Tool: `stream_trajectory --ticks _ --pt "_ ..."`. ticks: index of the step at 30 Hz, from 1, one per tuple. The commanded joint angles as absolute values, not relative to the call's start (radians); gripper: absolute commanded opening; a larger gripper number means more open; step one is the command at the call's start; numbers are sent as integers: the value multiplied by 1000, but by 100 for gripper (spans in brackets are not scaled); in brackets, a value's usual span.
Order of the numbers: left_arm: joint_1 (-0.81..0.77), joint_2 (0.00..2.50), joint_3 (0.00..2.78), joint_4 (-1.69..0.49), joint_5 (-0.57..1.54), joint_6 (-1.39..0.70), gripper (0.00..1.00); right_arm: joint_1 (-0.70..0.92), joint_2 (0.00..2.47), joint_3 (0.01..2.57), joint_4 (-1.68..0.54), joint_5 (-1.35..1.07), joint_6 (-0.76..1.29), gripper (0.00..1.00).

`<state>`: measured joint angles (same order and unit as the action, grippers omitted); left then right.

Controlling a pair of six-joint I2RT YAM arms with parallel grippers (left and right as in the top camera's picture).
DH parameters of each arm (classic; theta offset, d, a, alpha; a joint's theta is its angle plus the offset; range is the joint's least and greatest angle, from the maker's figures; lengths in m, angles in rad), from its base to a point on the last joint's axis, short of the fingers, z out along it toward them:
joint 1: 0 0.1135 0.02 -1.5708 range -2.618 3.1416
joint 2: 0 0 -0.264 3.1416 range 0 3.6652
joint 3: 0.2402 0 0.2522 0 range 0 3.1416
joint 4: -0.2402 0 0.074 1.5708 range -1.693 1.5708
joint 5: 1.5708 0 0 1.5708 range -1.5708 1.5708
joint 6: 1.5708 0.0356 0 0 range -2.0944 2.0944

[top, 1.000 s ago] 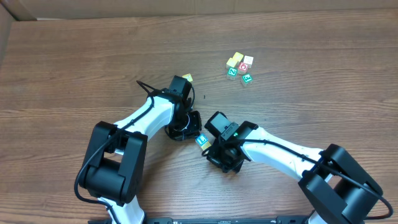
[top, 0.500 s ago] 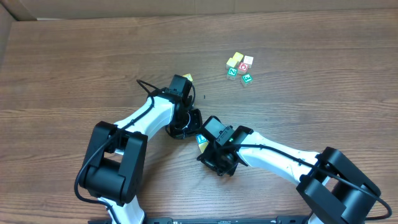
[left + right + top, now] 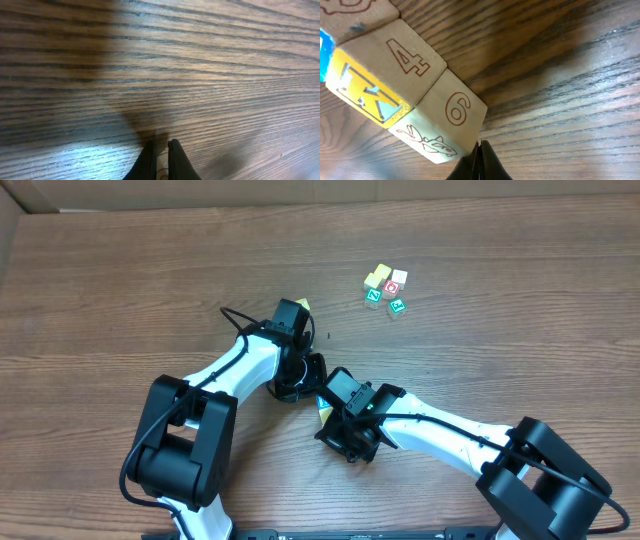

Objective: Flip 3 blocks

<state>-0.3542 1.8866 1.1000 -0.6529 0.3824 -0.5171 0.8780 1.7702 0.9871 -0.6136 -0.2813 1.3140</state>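
In the right wrist view three blocks lie in a touching row. One carries a 6 and a fish drawing (image 3: 451, 117), one a 4 and a yellow-framed K (image 3: 395, 62), and one (image 3: 355, 12) is cut off at the top left beside a blue edge. My right gripper (image 3: 479, 146) is shut, its tips against the lower corner of the 6 block. From overhead only a sliver of the blocks (image 3: 321, 402) shows between the right gripper (image 3: 330, 420) and the left gripper (image 3: 310, 377). My left gripper (image 3: 160, 150) is shut low over the wood, a cream sliver showing in its slit.
A lone yellow cube (image 3: 302, 306) sits just beyond the left wrist. A tight group of yellow, green, red and white cubes (image 3: 385, 288) lies at the back right. The two arms almost meet at mid-table. A cardboard wall (image 3: 20, 200) borders the far edge.
My right arm has slid left toward the left gripper, covering most of the blue-framed block that showed before. The left arm has stayed put.
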Motion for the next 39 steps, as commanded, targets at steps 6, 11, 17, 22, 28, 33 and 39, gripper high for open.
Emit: stream_trajectory --ticks 6,11,17,22,28,33,39 --pt "-367 1885 1096 -646 391 -501 4 883 1763 994 -607 -266 1340 4" --pt "-367 1885 1098 -625 381 -501 4 886 1763 994 -606 -270 1339 4" --pt "-335 1883 1235 -735 302 -496 4 886 1763 996 -607 -270 1331 4" --pt "-321 1883 1382 -927 247 -465 4 882 1760 997 -607 -270 1224 4" --pt "-327 1885 1362 -976 200 -449 4 876 1755 1025 -676 -269 1061 4" --pt "-329 1890 1353 -976 203 -449 4 865 1722 1127 -873 -167 989 4" --pt "-346 1925 1355 -969 205 -448 4 976 1713 1132 -893 -30 855 4"
